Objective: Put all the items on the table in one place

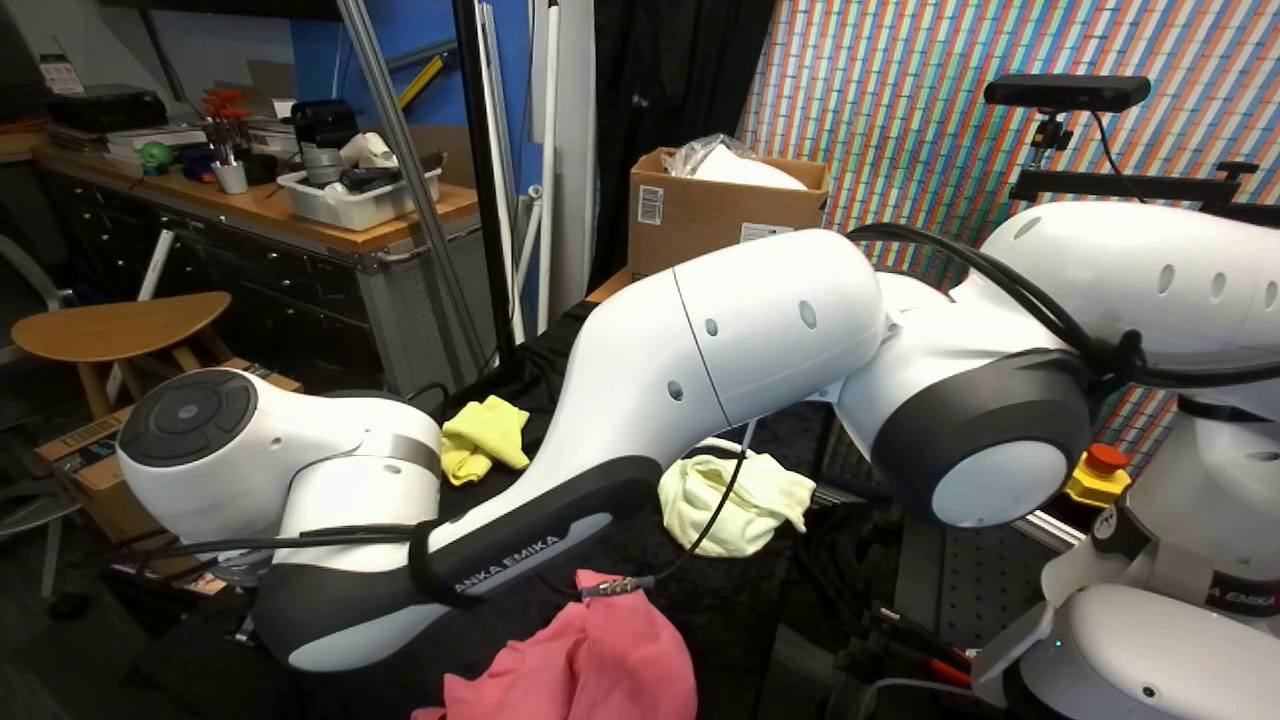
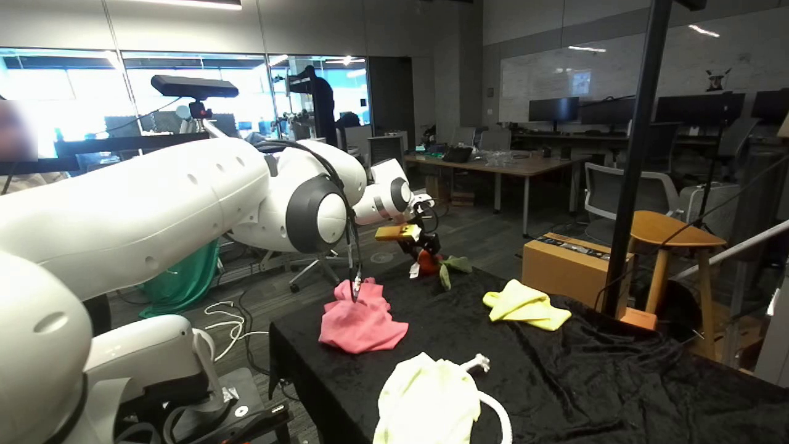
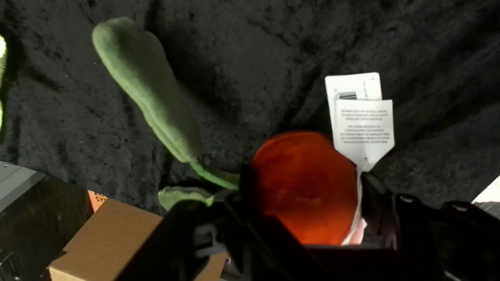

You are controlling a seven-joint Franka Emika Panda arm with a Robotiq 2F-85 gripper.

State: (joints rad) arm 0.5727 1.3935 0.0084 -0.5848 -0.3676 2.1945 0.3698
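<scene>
Claw (image 3: pixel 308 185) is pinching the red-and-green plush toy (image 3: pixel 306 171). Wrist view: red body fills the gap, jaws against both sides, white paper tags (image 3: pixel 363 127) sticking out next to one jaw. One green leaf (image 3: pixel 148 89) stretches out over the black fabric, a second leaf (image 3: pixel 183 196) is partly hidden by the claw. Toy is at the table's far edge in an exterior view; can't tell if it's resting on the fabric or just clear of it.

Remaining items on the black-covered table (image 2: pixel 444 327), apart from each other: crumpled pink cloth (image 2: pixel 363 320), folded yellow cloth (image 2: pixel 527 307), pale drawstring bag (image 2: pixel 425 401) with a thick white cord (image 2: pixel 498 412). All three show in both exterior views.

Off the table: cardboard box (image 2: pixel 567 271) on the floor, wooden stool (image 2: pixel 672 231) beside it.
</scene>
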